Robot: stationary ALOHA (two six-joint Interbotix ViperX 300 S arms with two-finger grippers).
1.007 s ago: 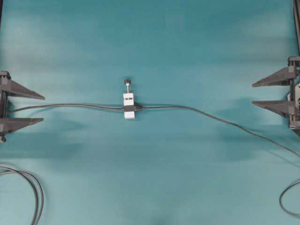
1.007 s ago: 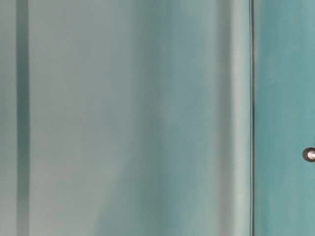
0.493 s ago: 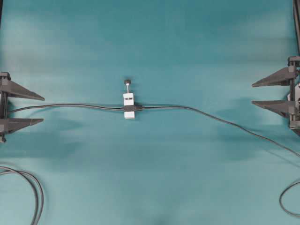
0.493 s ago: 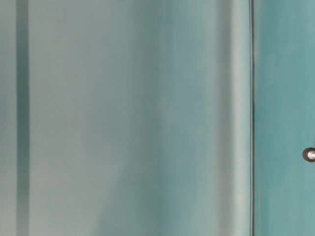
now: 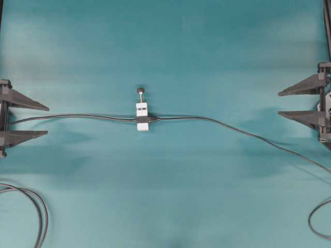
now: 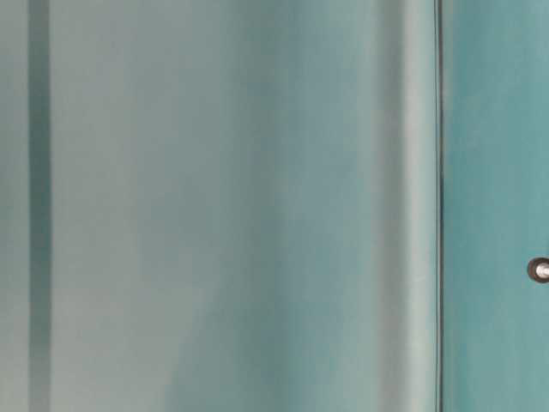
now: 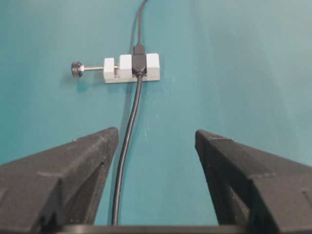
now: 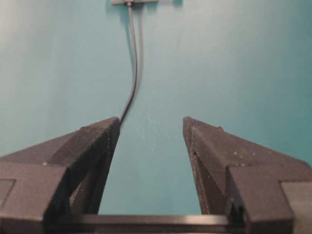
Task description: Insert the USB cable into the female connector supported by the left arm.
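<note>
While the USB cable lies plugged into the female connector, both grippers stand apart. Left gripper and right gripper are spread wide, holding nothing.

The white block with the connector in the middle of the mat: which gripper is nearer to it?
The left gripper is nearer. It sits open at the left edge; the right gripper sits open at the right edge, clearly farther from the white block.

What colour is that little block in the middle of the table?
White, with a black connector across it; the block shows best in the left wrist view.
</note>
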